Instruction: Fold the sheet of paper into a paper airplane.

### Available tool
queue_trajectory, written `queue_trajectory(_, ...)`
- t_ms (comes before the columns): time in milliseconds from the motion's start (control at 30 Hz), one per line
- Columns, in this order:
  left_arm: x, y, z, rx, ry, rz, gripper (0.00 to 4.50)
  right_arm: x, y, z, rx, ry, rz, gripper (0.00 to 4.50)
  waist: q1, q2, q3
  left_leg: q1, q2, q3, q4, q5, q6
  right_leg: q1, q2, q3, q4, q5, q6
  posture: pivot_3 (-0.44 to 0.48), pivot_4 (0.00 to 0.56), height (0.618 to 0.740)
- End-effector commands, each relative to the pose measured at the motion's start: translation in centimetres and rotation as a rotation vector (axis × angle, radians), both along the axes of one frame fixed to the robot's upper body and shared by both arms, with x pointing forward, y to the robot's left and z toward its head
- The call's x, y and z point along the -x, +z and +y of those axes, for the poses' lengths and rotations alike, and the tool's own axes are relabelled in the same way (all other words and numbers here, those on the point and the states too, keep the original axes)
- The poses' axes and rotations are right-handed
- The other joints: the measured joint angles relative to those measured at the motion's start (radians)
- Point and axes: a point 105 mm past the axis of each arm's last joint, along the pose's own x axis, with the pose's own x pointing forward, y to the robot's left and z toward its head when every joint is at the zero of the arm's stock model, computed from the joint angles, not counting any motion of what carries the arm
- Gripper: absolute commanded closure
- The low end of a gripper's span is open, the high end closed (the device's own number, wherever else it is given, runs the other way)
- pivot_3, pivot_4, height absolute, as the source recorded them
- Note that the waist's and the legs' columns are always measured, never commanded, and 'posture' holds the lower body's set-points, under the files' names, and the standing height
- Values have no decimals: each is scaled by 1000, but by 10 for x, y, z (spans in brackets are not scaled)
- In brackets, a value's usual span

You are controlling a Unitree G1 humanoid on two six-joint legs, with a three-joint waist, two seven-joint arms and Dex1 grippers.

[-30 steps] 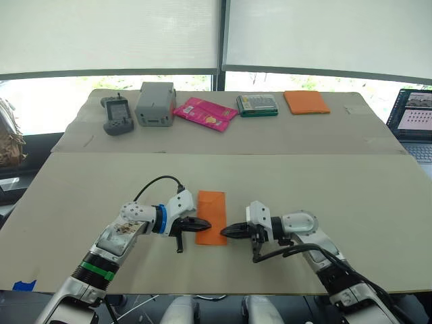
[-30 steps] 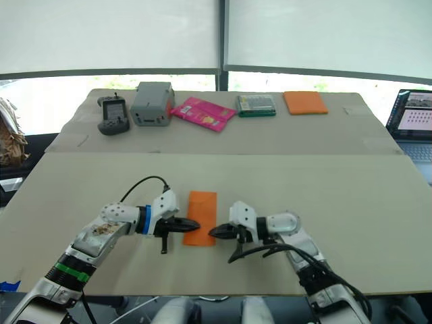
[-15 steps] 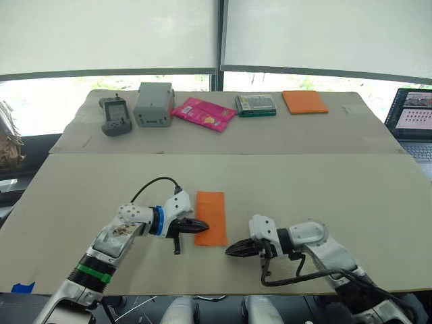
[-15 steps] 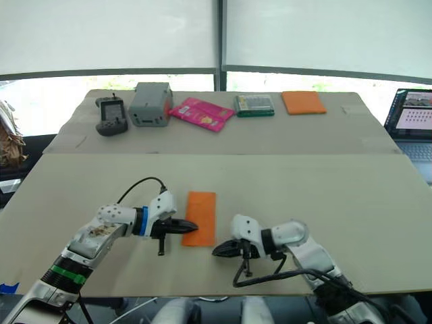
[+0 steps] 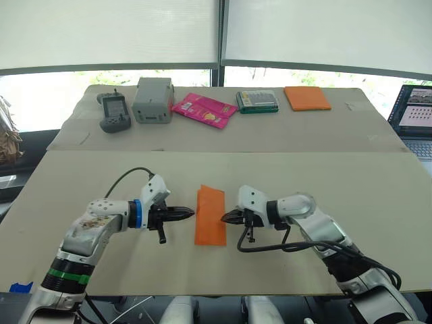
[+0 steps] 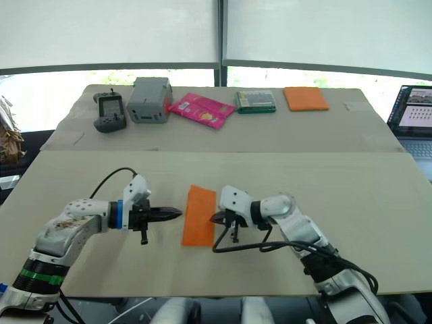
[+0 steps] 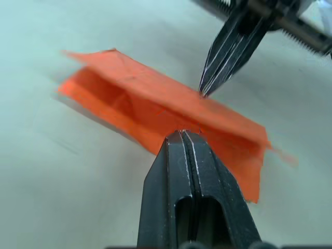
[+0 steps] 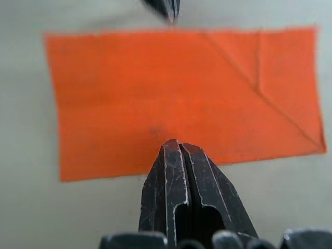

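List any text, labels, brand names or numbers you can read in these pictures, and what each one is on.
None can be read.
Pink packet: yellow markings, too small to read.
Green box: print too small.
Handheld controller: screen illegible.
Laptop screen: rows of small images, nothing legible.
Grey box, orange pad, folded sheet of paper: no text seen.

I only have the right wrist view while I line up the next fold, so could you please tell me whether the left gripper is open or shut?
Observer: The left gripper is shut, its tip at the left long edge of the sheet of paper.
Operator: Thank you. Does the paper lie flat?
Observer: Not quite. In the left wrist view its upper layer stands slightly off the lower one at one end.
Operator: And how does my right gripper sit, seen from above?
Observer: The right gripper points at the paper's right long edge, opposite the left one.
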Motion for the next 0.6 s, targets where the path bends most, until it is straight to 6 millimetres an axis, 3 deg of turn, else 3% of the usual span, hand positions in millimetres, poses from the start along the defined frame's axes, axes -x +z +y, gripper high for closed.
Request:
queue_trajectory(33,2,1,5,-24,17,-23,4500,-5,16,0,-28,8,-54,4475,-1,0,0,0,0,0,0,0,0,0,0,0,0,0,0,0,150,740)
queue_trajectory(233,6,-12,-18,-70,-80,-24,4500,-13,47,-9,-65,-5,-132,4475,4,0,1,0,0,0,0,0,0,1,0,0,0,0,0,0,150,740)
queue_trajectory(400,-3,-13,-41,-39,-114,-41,4500,-14,85,-21,-125,-41,-191,4475,3,0,1,0,0,0,0,0,0,0,0,-1,0,0,0,0,150,740)
queue_trajectory(600,5,-34,-76,-33,-244,-1,4500,-7,99,-22,-165,-40,-202,4475,0,0,1,0,0,0,0,0,0,1,1,0,0,0,0,0,150,740)
